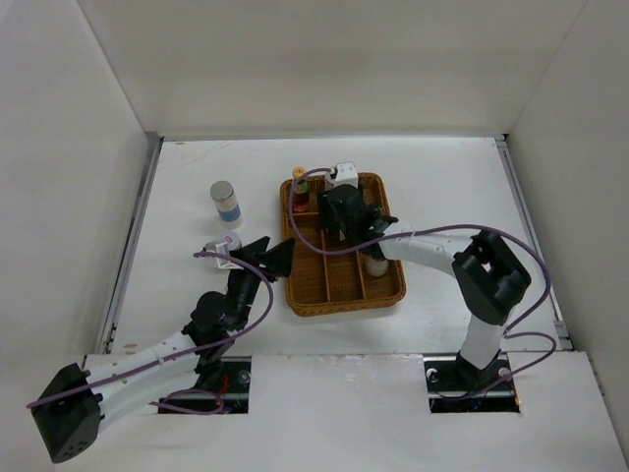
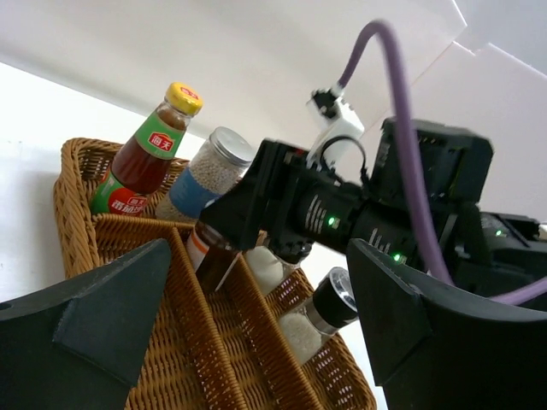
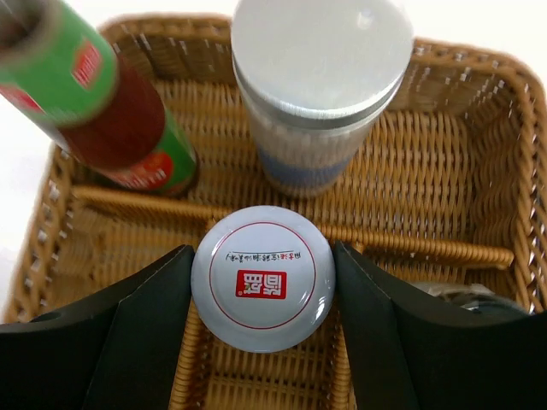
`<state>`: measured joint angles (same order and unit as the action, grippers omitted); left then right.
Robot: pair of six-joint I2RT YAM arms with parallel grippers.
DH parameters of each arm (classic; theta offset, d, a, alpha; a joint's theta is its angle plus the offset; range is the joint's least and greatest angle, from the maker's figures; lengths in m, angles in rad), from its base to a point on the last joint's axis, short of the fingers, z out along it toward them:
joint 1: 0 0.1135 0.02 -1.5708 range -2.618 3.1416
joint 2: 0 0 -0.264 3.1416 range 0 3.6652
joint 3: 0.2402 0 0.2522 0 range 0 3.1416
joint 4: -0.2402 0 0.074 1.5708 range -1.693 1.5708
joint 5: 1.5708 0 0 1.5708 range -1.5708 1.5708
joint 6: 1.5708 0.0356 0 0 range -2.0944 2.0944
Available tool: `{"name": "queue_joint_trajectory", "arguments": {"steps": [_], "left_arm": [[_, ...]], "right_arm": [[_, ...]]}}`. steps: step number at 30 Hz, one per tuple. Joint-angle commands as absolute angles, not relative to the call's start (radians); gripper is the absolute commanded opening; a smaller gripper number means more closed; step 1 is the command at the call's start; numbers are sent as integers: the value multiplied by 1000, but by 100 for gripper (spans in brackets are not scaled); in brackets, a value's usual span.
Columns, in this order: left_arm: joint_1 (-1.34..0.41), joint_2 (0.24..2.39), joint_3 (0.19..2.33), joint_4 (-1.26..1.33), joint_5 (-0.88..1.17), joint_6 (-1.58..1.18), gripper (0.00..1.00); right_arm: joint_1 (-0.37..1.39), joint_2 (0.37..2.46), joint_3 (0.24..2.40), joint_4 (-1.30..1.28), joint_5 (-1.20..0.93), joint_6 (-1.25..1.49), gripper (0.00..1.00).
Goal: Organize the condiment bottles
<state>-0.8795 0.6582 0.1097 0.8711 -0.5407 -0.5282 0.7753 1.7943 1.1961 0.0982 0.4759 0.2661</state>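
Jar with white lid point(image 3: 262, 278) pinched by right gripper point(image 3: 262, 265) over wicker tray point(image 3: 444, 128), left gripper point(image 2: 259, 248) spread beside tray

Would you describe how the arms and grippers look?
The left arm and right arm have white links, black joints and purple cables. The left gripper and right gripper are black with wedge-shaped jaws; green lights dot the right one.

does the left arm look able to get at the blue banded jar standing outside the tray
Probably yes: the blue-banded jar stands beside another jar on the table left of the wicker tray, and the left gripper is open, empty and close by.
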Motion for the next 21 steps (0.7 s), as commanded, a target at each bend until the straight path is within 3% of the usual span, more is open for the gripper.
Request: {"name": "queue_joint_trajectory", "arguments": {"steps": [1, 5, 11, 21], "left_arm": [[-871, 657, 106, 894, -538, -523, 84], [-867, 663, 106, 893, -540, -523, 84], [-864, 664, 123, 827, -572, -526, 83], [-861, 703, 368, 340, -805, -529, 86]], "right_arm": [[791, 1779, 1215, 249, 534, 244, 52], [792, 1802, 1203, 249, 532, 258, 56], [794, 1761, 1193, 238, 537, 267, 82], [803, 1422, 1143, 216, 492, 230, 95]]}}
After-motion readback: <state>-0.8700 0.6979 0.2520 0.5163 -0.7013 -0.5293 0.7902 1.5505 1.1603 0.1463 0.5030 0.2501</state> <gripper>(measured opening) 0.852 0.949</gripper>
